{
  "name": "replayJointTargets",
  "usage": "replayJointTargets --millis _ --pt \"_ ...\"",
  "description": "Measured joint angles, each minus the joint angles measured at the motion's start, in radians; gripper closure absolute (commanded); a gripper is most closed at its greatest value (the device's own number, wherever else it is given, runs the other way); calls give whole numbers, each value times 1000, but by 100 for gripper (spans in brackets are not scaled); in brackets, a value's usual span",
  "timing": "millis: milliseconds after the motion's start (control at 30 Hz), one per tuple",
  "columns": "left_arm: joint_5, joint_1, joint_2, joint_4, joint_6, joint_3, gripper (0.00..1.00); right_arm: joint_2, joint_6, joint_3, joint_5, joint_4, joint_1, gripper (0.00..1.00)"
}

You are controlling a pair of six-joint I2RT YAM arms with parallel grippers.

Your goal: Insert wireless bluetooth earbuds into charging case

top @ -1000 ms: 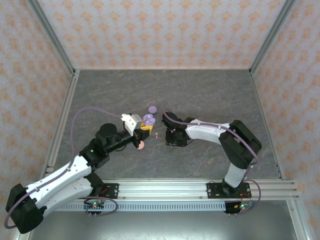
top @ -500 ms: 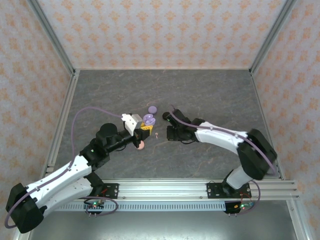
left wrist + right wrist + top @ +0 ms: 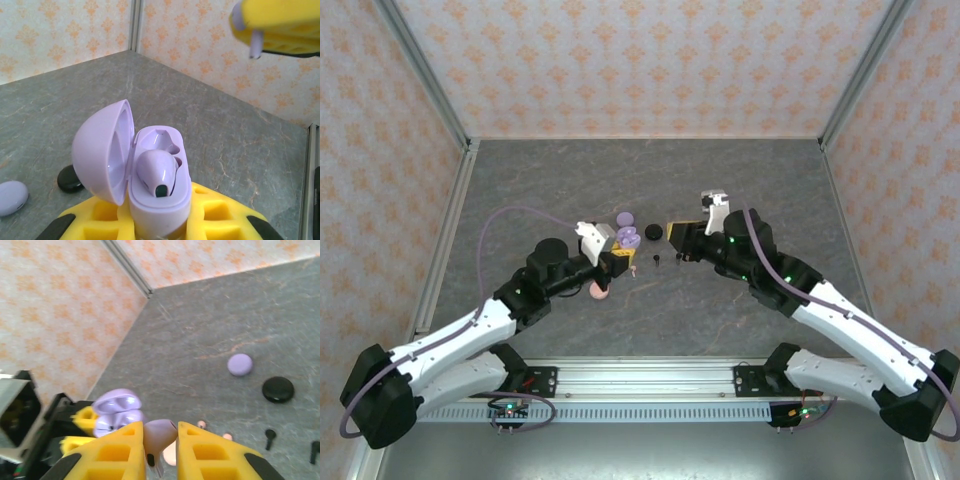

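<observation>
The yellow fingers [image 3: 210,450] of the right gripper [image 3: 160,440] are closed on 1 lilac earbud [image 3: 159,431], and its stem points down between them. In the left wrist view the same earbud [image 3: 256,45] sticks out under the yellow finger at the upper right, up in the air, above and to the right of the case and apart from it.

The left gripper [image 3: 160,217] is clamped on the base of the open lilac case [image 3: 159,210]. The case stands upright between the fingers, with its lid swung open to the left. 1 seated earbud [image 3: 156,172] lies in the nearer pocket of the case, and the pocket behind it is empty.

In the top view the 2 grippers face each other over the middle of the table [image 3: 740,180], left gripper [image 3: 617,258] and right gripper [image 3: 678,236]. Beyond the open case a closed lilac case [image 3: 624,219] lies on the table, and a black case [image 3: 653,231] is just to its right. 2 black earbuds [image 3: 657,261] lie between the grippers, with 2 pinkish earbuds [image 3: 201,424] near them. A pink round thing [image 3: 599,290], probably another case, lies beside the left wrist; it is partly hidden.
</observation>
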State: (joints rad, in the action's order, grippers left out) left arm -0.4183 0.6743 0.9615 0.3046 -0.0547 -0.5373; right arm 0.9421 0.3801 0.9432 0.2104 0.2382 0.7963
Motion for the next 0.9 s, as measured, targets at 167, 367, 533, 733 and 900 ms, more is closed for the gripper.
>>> replayJointTargets --millis 167,367,533,733,900 --pt "-19 0 34 24 -2 -16 96 16 -12 33 30 -18 32 82" --pt "-25 0 56 29 -8 -26 95 99 -16 43 41 -61 66 82" --pt "-31 0 63 29 -8 -35 96 158 -23 54 41 -72 74 82" --pt "-42 0 63 30 -9 -38 96 193 -34 67 41 -82 74 82" --pt "-46 0 71 30 -9 -38 95 203 -38 67 40 -87 74 82"
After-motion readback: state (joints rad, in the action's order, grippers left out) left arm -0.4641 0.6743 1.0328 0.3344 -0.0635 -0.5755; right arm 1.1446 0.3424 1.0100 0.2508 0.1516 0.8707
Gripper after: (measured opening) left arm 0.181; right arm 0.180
